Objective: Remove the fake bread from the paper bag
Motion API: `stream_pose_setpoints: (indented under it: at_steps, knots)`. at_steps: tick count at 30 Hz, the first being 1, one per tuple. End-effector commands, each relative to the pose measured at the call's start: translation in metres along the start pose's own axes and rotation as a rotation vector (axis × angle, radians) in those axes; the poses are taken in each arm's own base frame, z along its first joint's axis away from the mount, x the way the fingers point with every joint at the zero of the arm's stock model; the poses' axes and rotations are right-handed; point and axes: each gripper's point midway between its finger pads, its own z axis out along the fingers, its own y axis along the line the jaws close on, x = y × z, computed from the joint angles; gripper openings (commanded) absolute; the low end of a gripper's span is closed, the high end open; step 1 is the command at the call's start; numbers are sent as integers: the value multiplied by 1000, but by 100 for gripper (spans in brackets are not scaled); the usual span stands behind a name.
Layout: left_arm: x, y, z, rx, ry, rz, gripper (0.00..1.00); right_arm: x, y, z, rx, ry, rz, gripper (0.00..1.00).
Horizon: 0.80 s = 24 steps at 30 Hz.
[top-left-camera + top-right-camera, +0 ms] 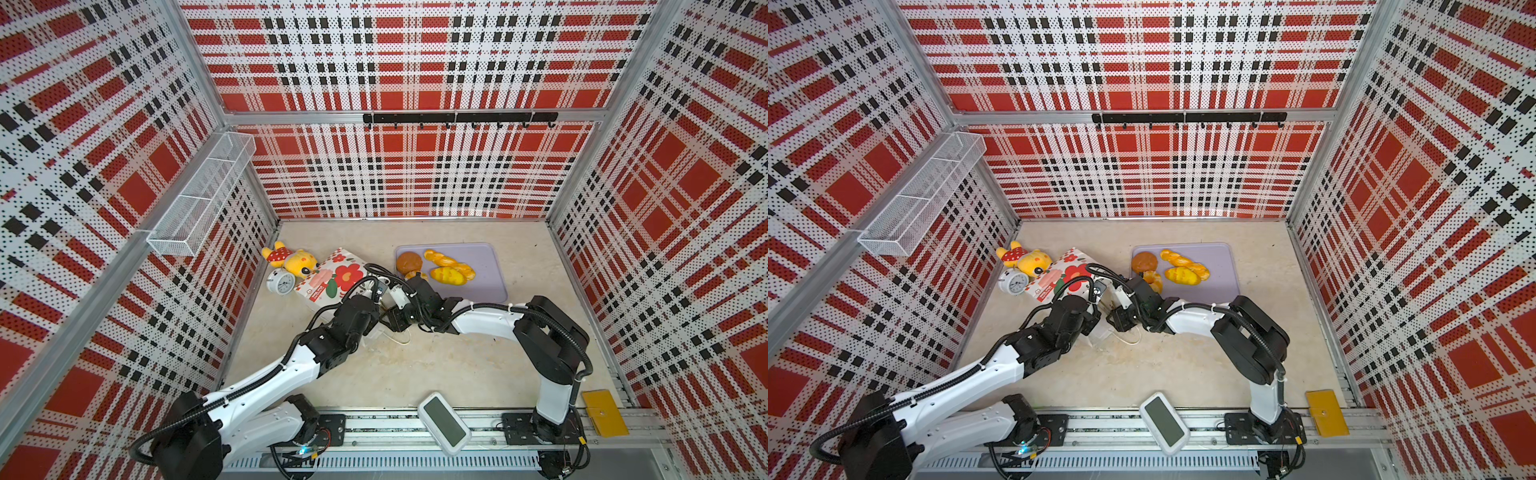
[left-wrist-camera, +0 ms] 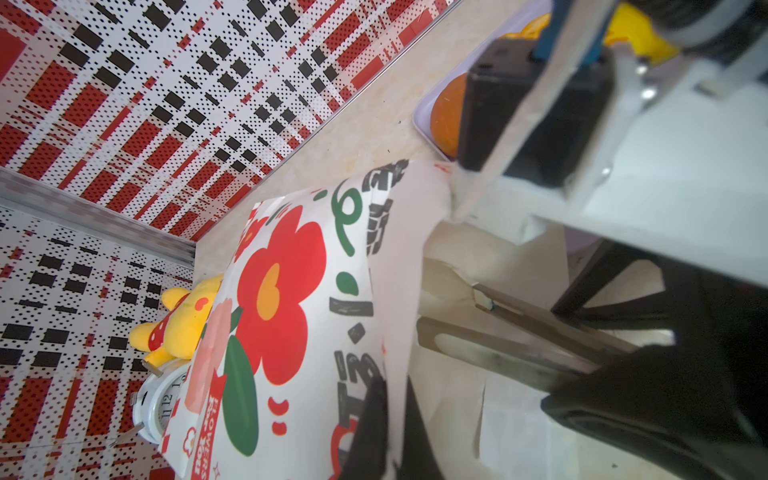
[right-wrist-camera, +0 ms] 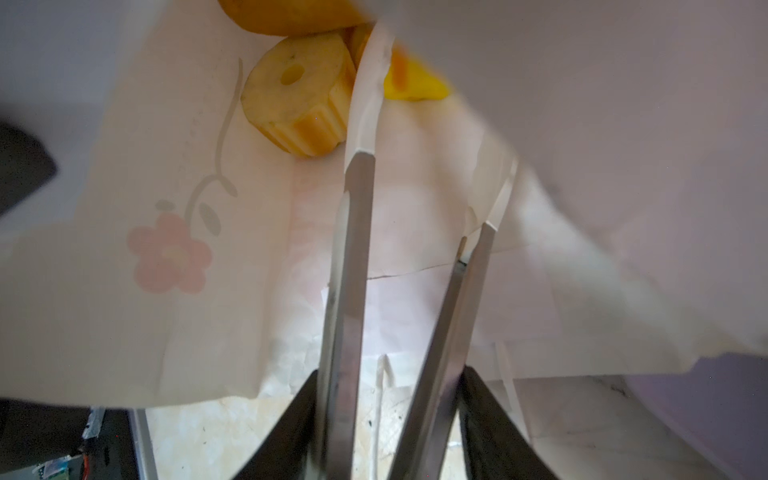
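The paper bag lies on its side on the desk, mouth toward my arms. My left jaws are closed tight on the paper at its rim. My right jaws clasp metal tongs, whose white tips stand apart inside the bag, one just beside a pale fluted ring cake; more yellow fake bread lies behind it. The lilac tray near the bag carries a round brown bun, a twisted stick, a golden loaf and a small roll, partly hidden by my right arm.
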Motion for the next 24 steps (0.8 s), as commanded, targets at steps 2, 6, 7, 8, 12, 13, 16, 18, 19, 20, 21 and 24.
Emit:
stream_pose_setpoints:
  at_steps: [2,6,7,8,12,13,16,18,19,20,21,24]
  knots:
    - [-12,-3,-6,24,-59,-25,0,-11,0,12,18,-3,4,25]
    - [-13,-4,-6,27,-64,-23,0,-16,1,19,16,0,3,24]
    - [-13,-5,-6,27,-63,-23,0,-17,2,20,8,0,1,24]
    - [-13,-5,-6,27,-64,-22,0,-18,5,22,-3,2,-5,23]
    - [-12,-5,-5,27,-61,-22,0,-19,25,22,-73,-9,-64,19]
    - [-12,-6,-5,27,-62,-22,0,-20,30,20,-99,-20,-66,18]
    - [-12,-5,-6,26,-69,-30,0,-20,34,13,-143,-68,-37,8]
    - [-13,-5,-7,29,-77,-37,0,-19,33,11,-179,-96,-3,7]
    - [-13,-5,-8,30,-81,-41,0,-20,32,11,-191,-103,15,4]
    - [-12,-5,-8,29,-84,-43,0,-20,31,11,-198,-110,26,3]
    - [-12,-5,-8,30,-86,-45,0,-20,30,10,-202,-116,37,2]
    - [-10,-4,-8,22,-83,-44,0,-22,30,5,-208,-128,47,0]
